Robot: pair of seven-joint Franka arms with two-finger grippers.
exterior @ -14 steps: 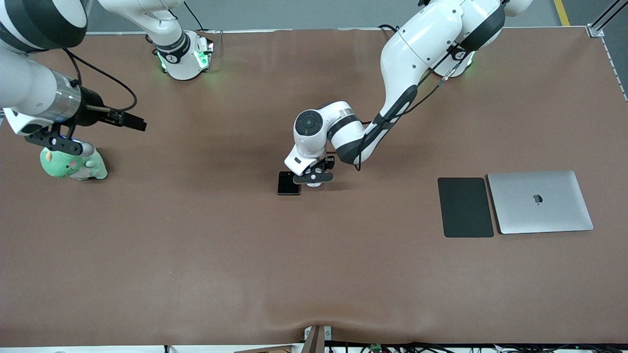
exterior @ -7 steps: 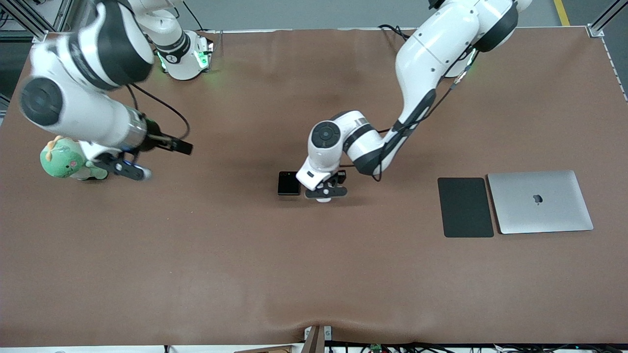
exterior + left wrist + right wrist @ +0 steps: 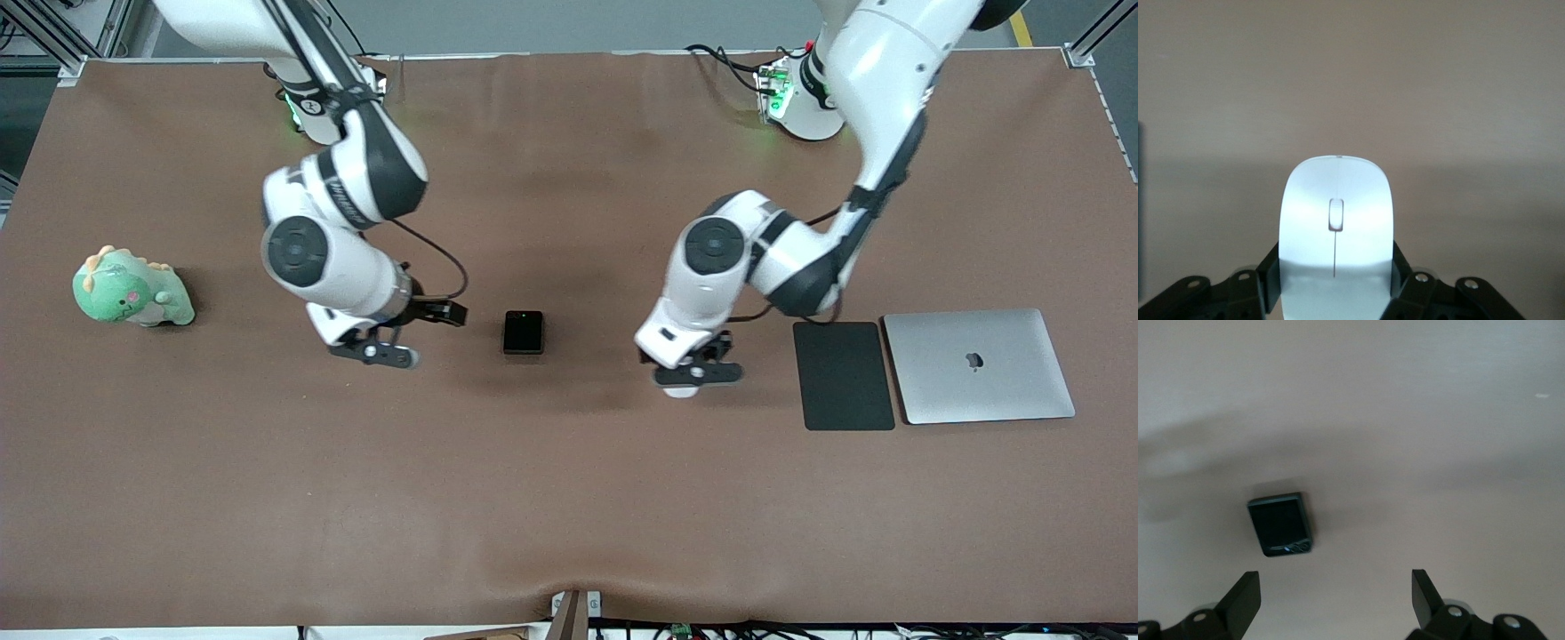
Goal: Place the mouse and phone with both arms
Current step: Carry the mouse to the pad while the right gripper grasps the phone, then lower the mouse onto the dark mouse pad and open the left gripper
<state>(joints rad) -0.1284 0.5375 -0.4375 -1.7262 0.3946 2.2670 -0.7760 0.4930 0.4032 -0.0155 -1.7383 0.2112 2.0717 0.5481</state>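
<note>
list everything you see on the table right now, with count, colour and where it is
mouse: 1, white, held in the left claw, up over the table between the phone and the dark pad
phone: 1, black, flat on the table near its middle
dark pad: 1, matte black, beside the laptop
laptop: 1, silver, lid shut, toward the left arm's end
dinosaur plush: 1, green, toward the right arm's end
table: 1, brown surface
left claw: 1, black, shut on the mouse
right claw: 1, black, open, over the table beside the phone
</note>
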